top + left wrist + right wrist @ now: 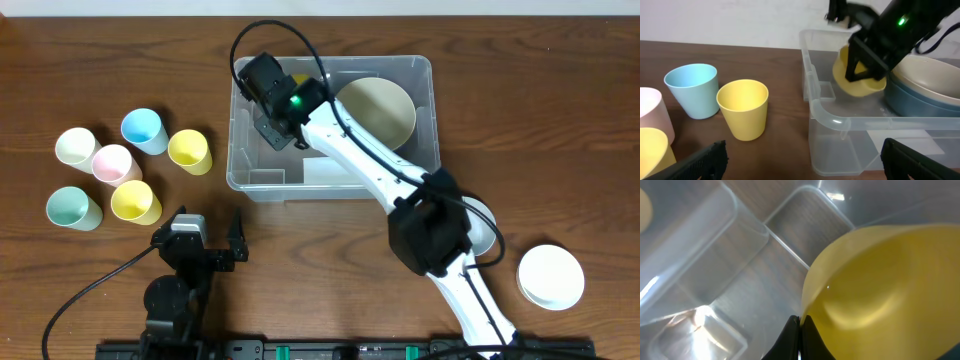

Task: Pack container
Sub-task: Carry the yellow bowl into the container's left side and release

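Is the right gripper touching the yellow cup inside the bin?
Touching. The right wrist view shows the right gripper with both fingers pinched on the rim of the yellow cup.

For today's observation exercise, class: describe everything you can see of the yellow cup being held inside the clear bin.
The yellow cup looks like smooth, plain plastic, pale yellow inside and out, with a thin rim. It hangs tilted inside the container, in the end nearest the loose cups and beside the stacked bowls. The right hand pinches its rim, one finger on each side. Whether it touches the container floor cannot be told.
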Action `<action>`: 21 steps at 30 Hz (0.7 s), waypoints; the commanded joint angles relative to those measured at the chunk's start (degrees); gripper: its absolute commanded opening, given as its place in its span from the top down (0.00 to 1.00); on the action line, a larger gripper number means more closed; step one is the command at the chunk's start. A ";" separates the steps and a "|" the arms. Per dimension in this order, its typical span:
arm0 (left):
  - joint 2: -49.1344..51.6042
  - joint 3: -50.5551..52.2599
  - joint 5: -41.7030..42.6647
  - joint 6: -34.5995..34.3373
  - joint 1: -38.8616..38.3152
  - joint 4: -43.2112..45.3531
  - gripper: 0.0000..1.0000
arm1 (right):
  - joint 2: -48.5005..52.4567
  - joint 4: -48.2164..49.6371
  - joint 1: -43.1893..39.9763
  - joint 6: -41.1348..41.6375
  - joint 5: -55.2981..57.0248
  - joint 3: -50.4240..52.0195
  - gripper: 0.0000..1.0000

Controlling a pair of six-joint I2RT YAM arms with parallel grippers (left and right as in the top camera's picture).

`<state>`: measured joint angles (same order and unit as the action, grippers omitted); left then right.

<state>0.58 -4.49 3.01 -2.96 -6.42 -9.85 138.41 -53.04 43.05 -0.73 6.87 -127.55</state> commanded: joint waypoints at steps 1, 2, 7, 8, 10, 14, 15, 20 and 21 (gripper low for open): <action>-0.35 0.96 0.42 0.13 0.24 -1.86 0.02 | 1.57 1.22 0.39 -1.11 -0.28 -0.22 0.99; -0.35 0.96 0.42 0.13 0.24 -1.86 0.02 | 1.86 1.79 0.35 -1.14 -0.26 -0.22 0.99; -0.35 0.96 0.42 0.13 0.24 -1.86 0.02 | 2.03 4.42 0.37 -1.51 -0.26 -0.22 0.84; -0.35 0.96 0.42 0.13 0.24 -1.86 0.02 | 2.03 4.87 0.37 -1.51 -0.24 -0.22 0.76; -0.35 0.96 0.42 0.13 0.24 -1.88 0.02 | 2.03 5.57 0.35 -1.53 -0.22 -0.22 0.73; -0.35 0.96 0.42 0.13 0.24 -1.88 0.02 | 2.01 6.08 0.31 -1.53 1.01 -0.28 0.71; -0.35 0.96 0.42 0.13 0.24 -1.86 0.02 | 1.84 5.75 0.31 -1.51 1.16 -0.63 0.69; -0.35 0.96 0.42 0.13 0.24 -1.86 0.02 | 0.07 -3.32 0.31 -1.49 1.27 -9.53 0.67; -0.35 0.96 0.42 0.13 0.24 -1.86 0.02 | -0.61 -6.19 0.31 -1.40 1.27 -12.17 0.65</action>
<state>0.58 -4.49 3.01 -2.96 -6.42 -9.85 140.25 -56.16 43.05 -1.93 7.40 -132.11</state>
